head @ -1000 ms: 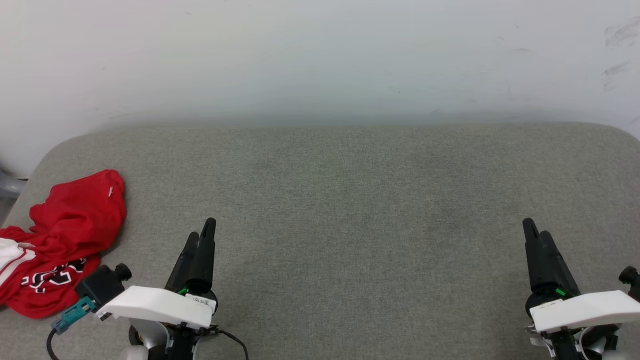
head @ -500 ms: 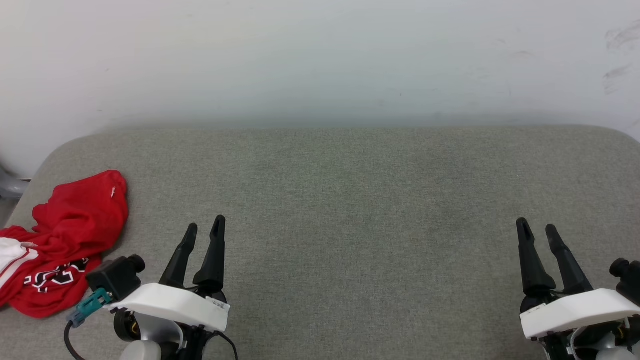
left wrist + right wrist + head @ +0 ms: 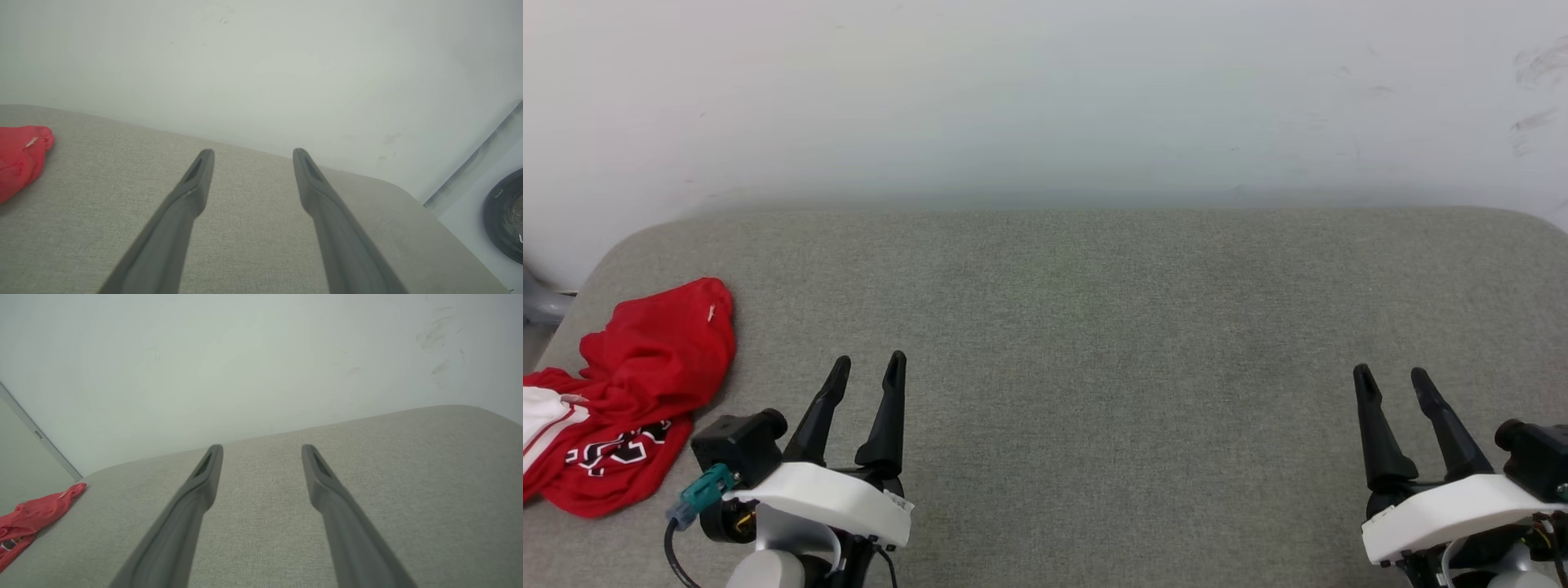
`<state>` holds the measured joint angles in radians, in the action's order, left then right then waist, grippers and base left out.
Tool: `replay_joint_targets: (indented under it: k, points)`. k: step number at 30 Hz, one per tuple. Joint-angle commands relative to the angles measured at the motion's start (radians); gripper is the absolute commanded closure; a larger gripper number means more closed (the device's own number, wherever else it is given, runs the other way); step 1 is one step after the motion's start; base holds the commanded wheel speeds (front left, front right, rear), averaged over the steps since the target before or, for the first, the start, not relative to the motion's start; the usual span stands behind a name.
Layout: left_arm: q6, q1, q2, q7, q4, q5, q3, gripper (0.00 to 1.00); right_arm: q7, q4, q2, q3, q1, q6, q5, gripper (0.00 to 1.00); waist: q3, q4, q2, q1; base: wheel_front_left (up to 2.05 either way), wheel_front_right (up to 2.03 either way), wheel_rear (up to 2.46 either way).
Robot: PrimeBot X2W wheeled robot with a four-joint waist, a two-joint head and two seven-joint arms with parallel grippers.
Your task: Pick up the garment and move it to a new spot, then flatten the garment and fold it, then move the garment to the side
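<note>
The garment [image 3: 629, 392], a red jersey T-shirt with a white sleeve and black-and-white lettering, lies crumpled at the left edge of the grey padded table [image 3: 1094, 327]. Part of it shows at the left of the left wrist view [image 3: 18, 157] and the right wrist view [image 3: 36, 516]. My left gripper [image 3: 869, 367] hovers open over the table's front left, a short way right of the garment and apart from it. My right gripper [image 3: 1390, 377] stands open at the front right, far from the garment. Nothing sits between either pair of fingers.
A pale wall [image 3: 1045, 98] rises behind the table's far edge. The table corners are rounded. A dark round object [image 3: 504, 216] lies on the floor beyond the table's right end, and a grey shape [image 3: 539, 302] sits off the left edge.
Both grippers have stayed open. The left gripper has drifted slightly right and the right one slightly left. The garment has stayed put.
</note>
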<state>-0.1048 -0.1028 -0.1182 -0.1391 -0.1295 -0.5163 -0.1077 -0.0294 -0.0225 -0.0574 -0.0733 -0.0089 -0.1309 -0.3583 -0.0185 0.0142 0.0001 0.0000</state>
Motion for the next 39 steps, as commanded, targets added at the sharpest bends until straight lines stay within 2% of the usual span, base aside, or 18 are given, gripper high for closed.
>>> replay_joint_targets:
  k: [1,13,25,32,39]
  points:
    - [0.004,-0.020,-0.008,-0.010,0.010,0.026,-0.006,0.00,0.003,0.016,-0.004,0.002,0.003,0.000,0.028,0.00,0.000,0.000,-0.0001,0.0000,0.00,0.00,0.00]
    - [0.016,-0.018,-0.013,-0.040,-0.015,0.132,-0.023,0.00,0.009,0.051,0.003,-0.007,0.016,0.000,0.155,0.00,-0.001,0.007,-0.0001,0.0000,0.00,0.00,0.00]
    - [0.003,-0.030,-0.001,-0.067,-0.034,0.210,-0.021,0.00,-0.002,0.084,0.008,-0.021,0.026,0.000,0.235,0.00,0.006,0.030,-0.0001,0.0000,0.00,0.00,0.00]
    - [0.007,-0.040,0.003,-0.081,-0.048,0.265,-0.003,0.00,0.002,0.106,0.008,-0.006,0.025,0.000,0.265,0.00,0.010,0.090,-0.0001,0.0000,0.00,0.00,0.00]
    - [0.006,-0.038,0.009,-0.095,-0.058,0.302,0.030,0.00,-0.004,0.121,0.008,0.000,0.035,0.000,0.290,0.00,0.014,0.189,-0.0001,0.0000,0.00,0.00,0.00]
